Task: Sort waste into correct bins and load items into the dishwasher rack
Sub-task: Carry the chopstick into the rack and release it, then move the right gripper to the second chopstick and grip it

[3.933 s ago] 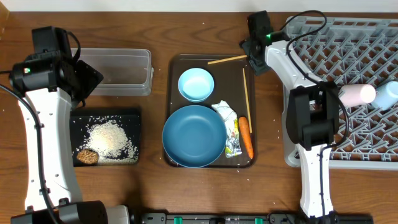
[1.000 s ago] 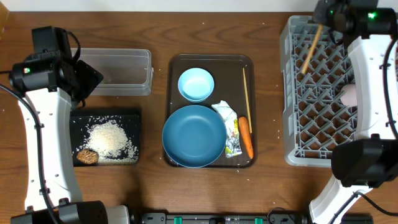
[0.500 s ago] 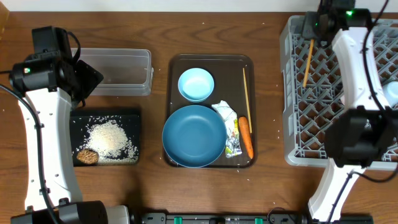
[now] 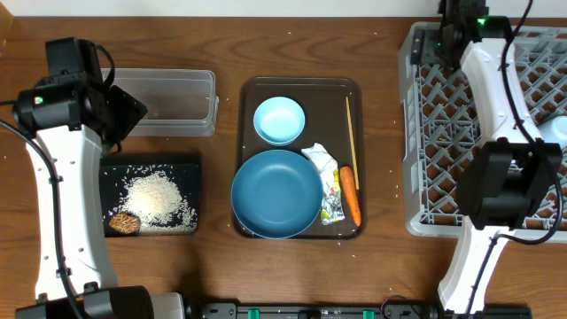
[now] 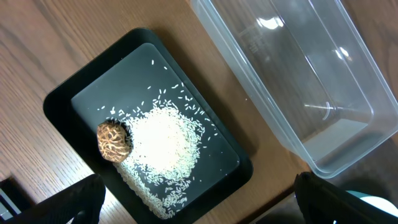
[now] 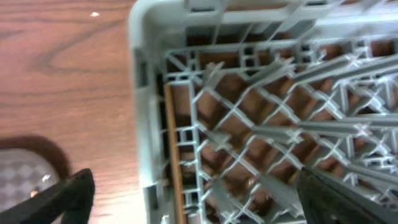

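My right gripper [image 4: 441, 40] hovers open over the far left corner of the grey dishwasher rack [image 4: 461, 168]. In the right wrist view one wooden chopstick [image 6: 173, 149] lies inside the rack [image 6: 144, 93] along its wall, free of my fingers [image 6: 62, 196]. A second chopstick [image 4: 350, 133] rests on the brown tray beside the pale-blue bowl [image 4: 279, 120], dark-blue plate [image 4: 276, 193], wrapper [image 4: 326, 182] and carrot [image 4: 352, 195]. My left gripper [image 4: 124, 111] stands open above the clear tub [image 4: 168, 102] and the black tray [image 5: 68, 99], which holds rice [image 5: 161, 149] and a brown lump [image 5: 114, 141].
The brown serving tray [image 4: 252, 97] sits mid-table between the bins and the rack. My right arm stretches across the rack and hides part of it. A pale cup's edge [image 4: 559, 131] shows at the rack's right side.
My right gripper has opened and let go of the chopstick, which now lies in the rack by its wall. The gripper rose and moved well over toward the rack's far corner. The left arm has not moved.
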You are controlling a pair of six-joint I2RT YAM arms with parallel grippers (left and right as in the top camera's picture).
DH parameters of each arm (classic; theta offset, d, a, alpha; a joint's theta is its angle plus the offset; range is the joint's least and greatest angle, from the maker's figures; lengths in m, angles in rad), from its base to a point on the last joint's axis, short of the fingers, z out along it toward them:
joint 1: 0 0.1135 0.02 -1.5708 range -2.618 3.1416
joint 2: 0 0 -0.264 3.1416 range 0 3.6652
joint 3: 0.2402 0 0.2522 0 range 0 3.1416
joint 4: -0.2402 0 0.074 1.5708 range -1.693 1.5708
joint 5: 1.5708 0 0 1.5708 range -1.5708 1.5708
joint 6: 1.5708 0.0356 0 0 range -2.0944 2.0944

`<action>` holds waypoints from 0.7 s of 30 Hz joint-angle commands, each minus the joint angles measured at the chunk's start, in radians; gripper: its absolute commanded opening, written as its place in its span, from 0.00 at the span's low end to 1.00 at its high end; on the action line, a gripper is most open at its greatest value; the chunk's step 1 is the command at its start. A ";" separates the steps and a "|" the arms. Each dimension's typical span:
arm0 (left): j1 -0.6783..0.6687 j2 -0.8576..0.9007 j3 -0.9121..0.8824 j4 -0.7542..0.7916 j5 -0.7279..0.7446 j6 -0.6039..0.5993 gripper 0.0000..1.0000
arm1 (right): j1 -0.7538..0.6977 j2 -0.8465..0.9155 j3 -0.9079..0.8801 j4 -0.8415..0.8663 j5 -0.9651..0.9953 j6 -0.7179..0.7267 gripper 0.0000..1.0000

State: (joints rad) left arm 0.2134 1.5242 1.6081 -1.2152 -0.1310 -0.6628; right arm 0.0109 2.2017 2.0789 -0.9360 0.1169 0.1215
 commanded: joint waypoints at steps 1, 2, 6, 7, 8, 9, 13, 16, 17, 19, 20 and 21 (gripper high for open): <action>0.002 -0.015 0.013 -0.003 -0.009 -0.016 0.98 | 0.054 -0.095 0.002 -0.029 -0.037 0.024 0.99; 0.002 -0.015 0.013 -0.003 -0.009 -0.016 0.98 | 0.062 -0.105 0.002 -0.037 -0.054 0.023 0.99; 0.002 -0.015 0.013 -0.003 -0.009 -0.016 0.98 | 0.128 -0.164 0.001 -0.075 -0.209 0.024 0.99; 0.002 -0.015 0.013 -0.003 -0.009 -0.016 0.98 | 0.148 -0.168 0.002 -0.079 -0.252 0.024 0.99; 0.002 -0.015 0.013 -0.003 -0.009 -0.016 0.98 | 0.167 -0.168 0.001 -0.079 -0.285 0.028 0.98; 0.002 -0.015 0.013 -0.003 -0.009 -0.016 0.98 | 0.191 -0.165 0.001 -0.084 -0.310 0.044 0.98; 0.002 -0.015 0.013 -0.003 -0.009 -0.016 0.98 | 0.290 -0.116 -0.001 -0.110 -0.283 0.065 0.97; 0.002 -0.015 0.013 -0.003 -0.009 -0.016 0.98 | 0.357 -0.058 -0.001 -0.123 -0.199 0.097 0.95; 0.002 -0.015 0.013 -0.003 -0.009 -0.016 0.98 | 0.374 -0.041 -0.001 -0.131 -0.159 0.124 0.95; 0.002 -0.015 0.013 -0.003 -0.009 -0.016 0.98 | 0.404 -0.005 -0.001 -0.158 -0.080 0.191 0.95; 0.002 -0.015 0.013 -0.003 -0.009 -0.016 0.98 | 0.417 0.013 -0.001 -0.173 -0.063 0.208 0.95; 0.002 -0.015 0.013 -0.003 -0.009 -0.016 0.98 | 0.428 0.034 -0.001 -0.188 -0.064 0.212 0.94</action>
State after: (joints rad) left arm 0.2134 1.5242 1.6081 -1.2152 -0.1310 -0.6628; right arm 0.4149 2.1773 2.0796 -1.1000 -0.0425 0.2462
